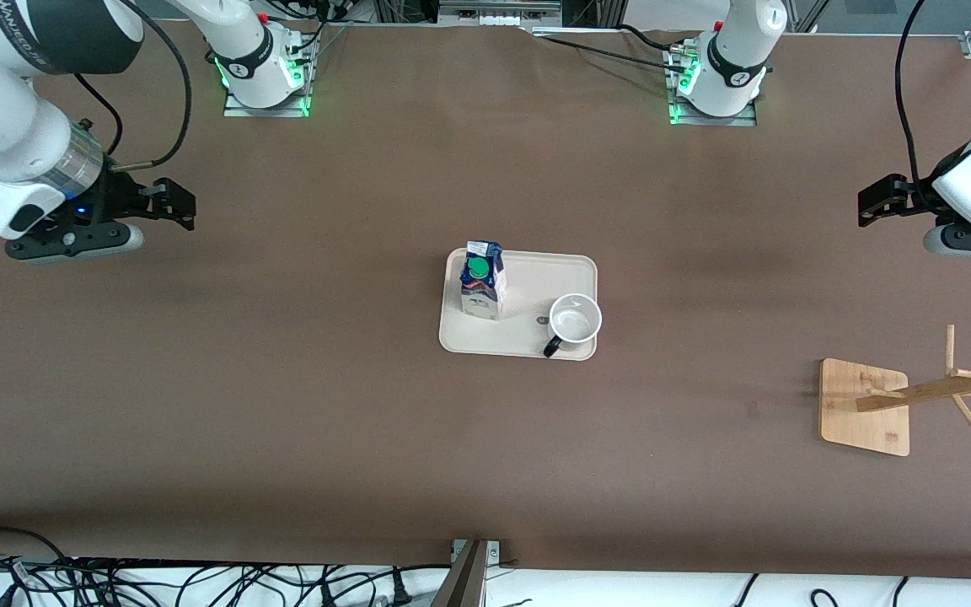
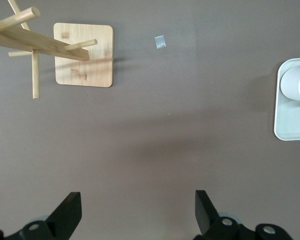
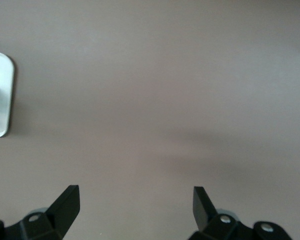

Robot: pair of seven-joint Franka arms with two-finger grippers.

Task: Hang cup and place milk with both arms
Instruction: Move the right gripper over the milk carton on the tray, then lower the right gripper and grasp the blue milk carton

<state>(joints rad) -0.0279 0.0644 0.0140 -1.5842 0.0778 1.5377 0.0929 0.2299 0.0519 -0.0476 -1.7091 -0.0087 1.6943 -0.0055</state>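
A cream tray (image 1: 528,270) lies mid-table. On it stands the milk (image 1: 484,287), a blue and white carton with a green cap, at the tray's right-arm end. The cup (image 1: 576,319) is white with a black handle and sits upright at the tray's corner nearer the front camera, toward the left arm's end. My right gripper (image 1: 182,205) hangs open over bare table toward the right arm's end, nothing between its fingers (image 3: 65,205). My left gripper (image 1: 866,206) hangs open and empty over the table's other end. The left wrist view shows the cup (image 2: 296,82) on the tray (image 2: 290,132).
A wooden cup rack (image 1: 865,409) with pegs on a square base stands toward the left arm's end, nearer the front camera; the left wrist view shows its base (image 2: 85,62). A small pale scrap (image 2: 160,42) lies on the brown table. Cables run along the table's front edge.
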